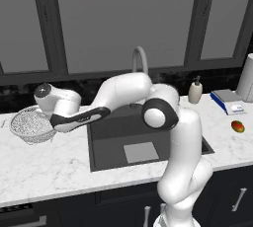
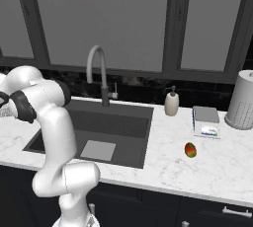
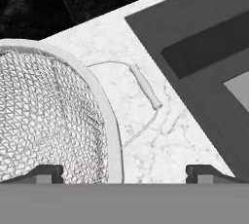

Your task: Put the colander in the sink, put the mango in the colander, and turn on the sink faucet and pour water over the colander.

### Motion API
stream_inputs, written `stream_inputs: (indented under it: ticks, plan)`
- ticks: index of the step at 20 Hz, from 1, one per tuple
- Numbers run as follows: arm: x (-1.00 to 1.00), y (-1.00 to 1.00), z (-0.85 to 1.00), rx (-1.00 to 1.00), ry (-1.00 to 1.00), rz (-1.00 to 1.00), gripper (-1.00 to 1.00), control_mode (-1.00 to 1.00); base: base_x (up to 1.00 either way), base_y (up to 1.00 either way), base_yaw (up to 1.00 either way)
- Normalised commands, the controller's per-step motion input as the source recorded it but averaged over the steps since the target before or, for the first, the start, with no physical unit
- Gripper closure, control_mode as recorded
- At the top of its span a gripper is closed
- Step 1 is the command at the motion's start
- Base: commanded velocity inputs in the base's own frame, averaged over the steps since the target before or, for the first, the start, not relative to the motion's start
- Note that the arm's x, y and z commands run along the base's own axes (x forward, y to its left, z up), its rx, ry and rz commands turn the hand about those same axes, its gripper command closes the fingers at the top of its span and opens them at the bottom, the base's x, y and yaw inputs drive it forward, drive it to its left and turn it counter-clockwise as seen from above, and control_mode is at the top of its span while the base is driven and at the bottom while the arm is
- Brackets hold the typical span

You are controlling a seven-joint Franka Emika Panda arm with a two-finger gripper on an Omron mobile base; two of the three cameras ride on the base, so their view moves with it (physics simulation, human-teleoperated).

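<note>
Fingers (image 3: 48,172) stand wide apart, straddling the colander (image 3: 48,116) rim, nothing clamped. You have the colander on the counter (image 1: 59,162) left of the sink (image 1: 148,127), its side handle toward the basin edge. Your mango (image 2: 190,149) lies well right, near a boxed item (image 2: 206,121) whose label is seemingly unreadable.

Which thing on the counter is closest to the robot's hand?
The colander, the wire-mesh bowl left of the sink. The mango and soap bottle sit far right.
</note>
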Motion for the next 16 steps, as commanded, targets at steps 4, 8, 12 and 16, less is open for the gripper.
stream_inputs:
  ticks: [4,8,12,16]
  plan:
    - [0.6,0.0,-0.09,0.08,0.0,0.0,-1.0,-1.0,0.0,0.0,0.0]
    - [0.54,0.0,-0.25,0.01,0.04,0.0,-1.0,-1.0,0.0,0.0,0.0]
    - [0.48,0.09,-0.25,0.0,0.06,0.0,-1.0,-1.0,0.0,0.0,0.0]
    - [0.16,0.27,-0.04,0.0,0.01,0.0,-1.0,-1.0,0.0,0.0,0.0]
